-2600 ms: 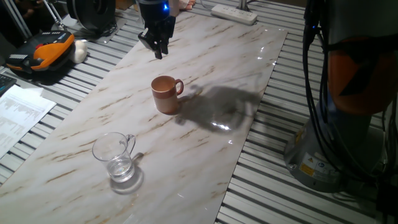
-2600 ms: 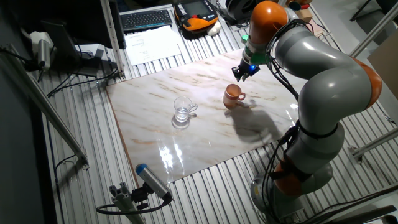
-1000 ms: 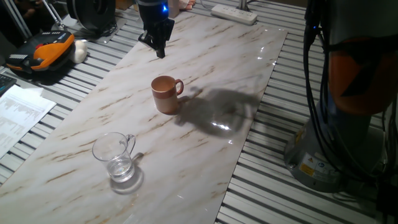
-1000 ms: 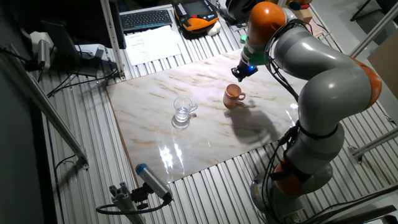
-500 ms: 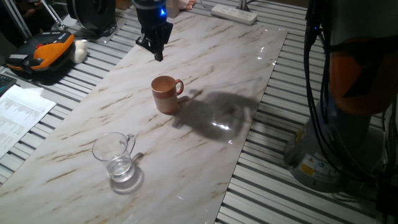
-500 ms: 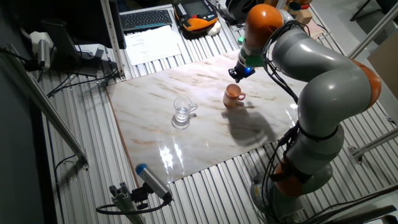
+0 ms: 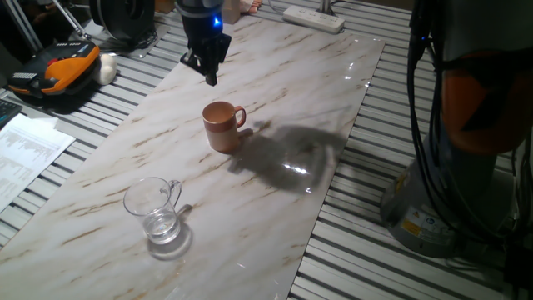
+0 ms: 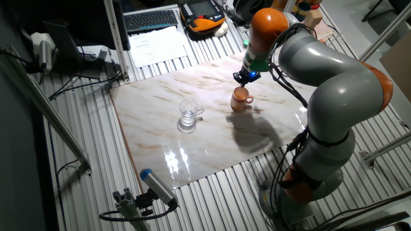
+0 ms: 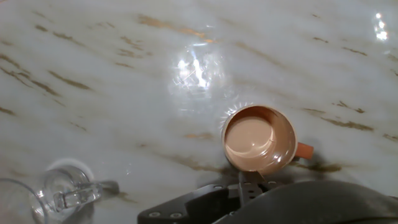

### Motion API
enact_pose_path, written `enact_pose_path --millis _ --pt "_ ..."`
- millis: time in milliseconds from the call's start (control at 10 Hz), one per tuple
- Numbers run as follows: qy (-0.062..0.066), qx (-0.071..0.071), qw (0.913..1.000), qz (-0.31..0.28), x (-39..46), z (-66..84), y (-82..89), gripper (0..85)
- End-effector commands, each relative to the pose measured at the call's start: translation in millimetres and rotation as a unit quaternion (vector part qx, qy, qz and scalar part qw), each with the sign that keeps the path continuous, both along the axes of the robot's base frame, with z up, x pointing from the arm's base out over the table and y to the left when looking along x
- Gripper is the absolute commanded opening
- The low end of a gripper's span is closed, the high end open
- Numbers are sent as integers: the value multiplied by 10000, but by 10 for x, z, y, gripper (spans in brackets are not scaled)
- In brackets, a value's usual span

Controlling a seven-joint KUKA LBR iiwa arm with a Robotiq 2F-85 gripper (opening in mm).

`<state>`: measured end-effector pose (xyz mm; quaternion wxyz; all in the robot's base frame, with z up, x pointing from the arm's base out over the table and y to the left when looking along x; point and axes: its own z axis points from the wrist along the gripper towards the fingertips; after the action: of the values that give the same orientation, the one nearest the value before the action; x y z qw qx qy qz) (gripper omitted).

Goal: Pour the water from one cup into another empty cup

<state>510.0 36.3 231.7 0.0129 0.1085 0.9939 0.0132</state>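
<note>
Marble-patterned and glossy, the counter (image 7: 291,92) carries two mugs that stand well apart from each other. The tool (image 7: 209,73) hangs in the air above it, pointing down, with a blue light glowing on its body; its fingers look drawn close together in both fixed views, but they are small and dark there and only partly in sight in the hand view, so I cannot tell for certain how they stand. Just below the tool and a little toward the near edge stands the terracotta-brown mug (image 7: 222,126), upright, its handle turned away from the glass mug; the hand view looks straight down into its lighter inside, which appears dry. The tool touches neither mug. Far from the tool, near the counter's front edge, the clear glass mug (image 7: 154,211) stands upright with a shallow pool of water (image 7: 162,227) at its bottom, its loop handle facing back toward the brown mug. Beyond the counter's edge on the tool's far side lie an orange-and-black device (image 7: 58,71) and some printed papers (image 7: 25,154).
</note>
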Motion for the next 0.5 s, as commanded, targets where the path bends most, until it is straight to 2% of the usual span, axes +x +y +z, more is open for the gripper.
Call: enact_pose_path --millis 0,100,300,400 --pt "3 -4 10000 -67 -6 9 8 0" --pt "7 13 9998 -174 -3 11 5 0" --pt "-1 179 9983 -546 -2 5 14 0" --pt "-7 202 9976 -661 -3 9 21 0"
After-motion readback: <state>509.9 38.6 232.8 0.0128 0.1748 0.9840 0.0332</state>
